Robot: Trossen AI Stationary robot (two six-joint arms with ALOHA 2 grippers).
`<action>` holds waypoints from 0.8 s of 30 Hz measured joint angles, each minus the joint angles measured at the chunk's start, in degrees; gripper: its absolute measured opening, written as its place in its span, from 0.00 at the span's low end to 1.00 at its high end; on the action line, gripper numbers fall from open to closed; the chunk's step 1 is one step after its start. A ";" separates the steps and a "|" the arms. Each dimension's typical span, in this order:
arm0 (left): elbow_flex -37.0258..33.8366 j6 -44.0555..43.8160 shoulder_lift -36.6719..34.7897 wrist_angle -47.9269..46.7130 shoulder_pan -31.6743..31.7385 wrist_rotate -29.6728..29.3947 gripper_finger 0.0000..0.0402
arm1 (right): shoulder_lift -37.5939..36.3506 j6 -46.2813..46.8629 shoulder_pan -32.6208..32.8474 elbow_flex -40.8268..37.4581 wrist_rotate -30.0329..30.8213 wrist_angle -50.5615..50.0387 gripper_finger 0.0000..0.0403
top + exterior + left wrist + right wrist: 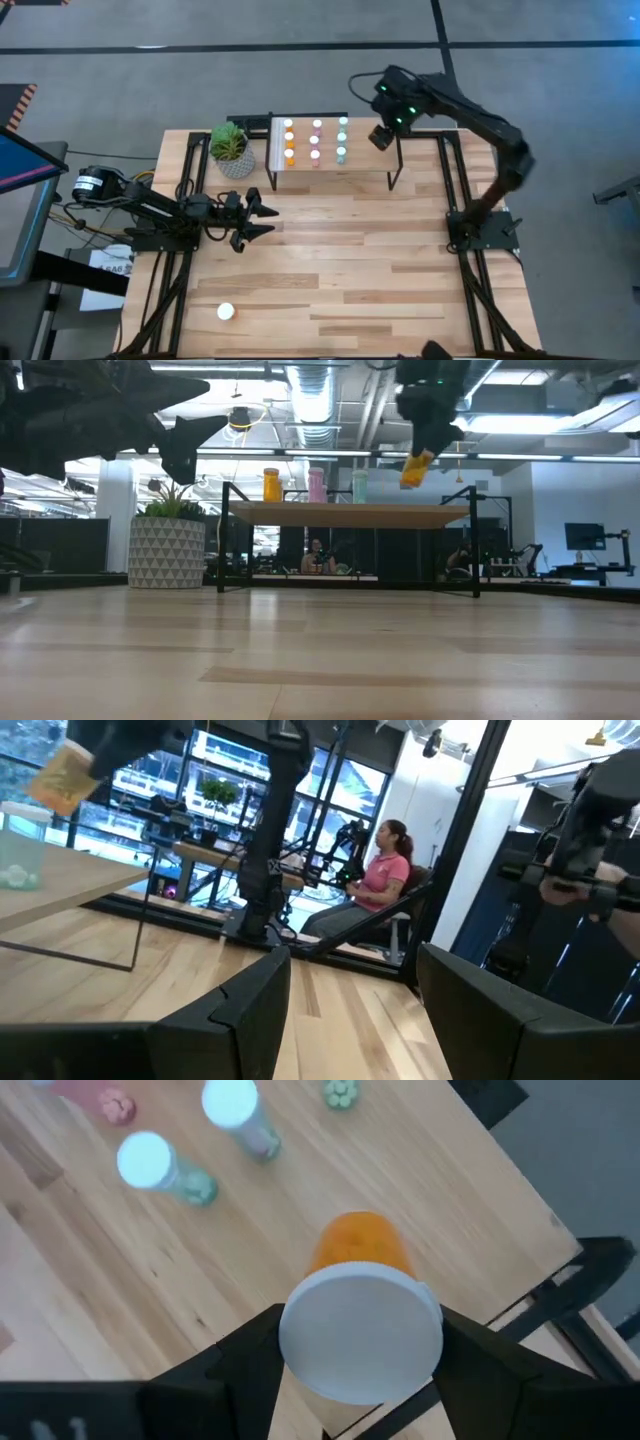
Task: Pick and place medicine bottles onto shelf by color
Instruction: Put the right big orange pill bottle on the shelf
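From above, the small light-wood shelf on thin black legs [330, 150] carries white-capped pill bottles in three columns sorted by body colour: three orange [289, 141], three pink [316, 140] and three teal [342, 138], as far as I can count, which suggests the sorting is nearly done. The right gripper [381, 136] hangs just beside the shelf's bare end, while the left gripper [262, 220] waits near the table's middle with its fingers spread apart and empty. One more white-capped bottle [226, 312] stands alone near the front edge, well apart from everything, and a green potted plant [231, 148] sits beside the shelf. From table height, the right gripper holds an orange bottle [417, 468] tilted in the air above the shelf top, likely carried there for its own colour's column. From the left wrist, the tabletop, the shelf's end and the room show, with a seated person [372, 885] beyond the table. From the right wrist, the jaws are clamped around the wide orange bottle's white cap [361, 1332], with two teal bottles [165, 1167] below.
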 joint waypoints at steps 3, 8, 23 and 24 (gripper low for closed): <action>0.61 0.02 0.00 -0.21 0.00 0.00 0.52 | -4.85 1.00 -1.31 -7.41 -1.46 5.53 0.62; 2.58 0.04 0.01 -2.18 0.00 0.29 0.52 | -3.30 1.31 -3.27 -6.99 -2.05 2.19 0.62; 5.05 0.25 0.00 -7.37 -0.15 0.87 0.52 | 15.30 0.71 -4.06 13.77 -2.56 -11.26 0.62; 5.05 0.45 0.01 -7.59 -0.15 0.87 0.52 | 16.60 0.70 -4.06 15.47 -2.63 -12.14 0.62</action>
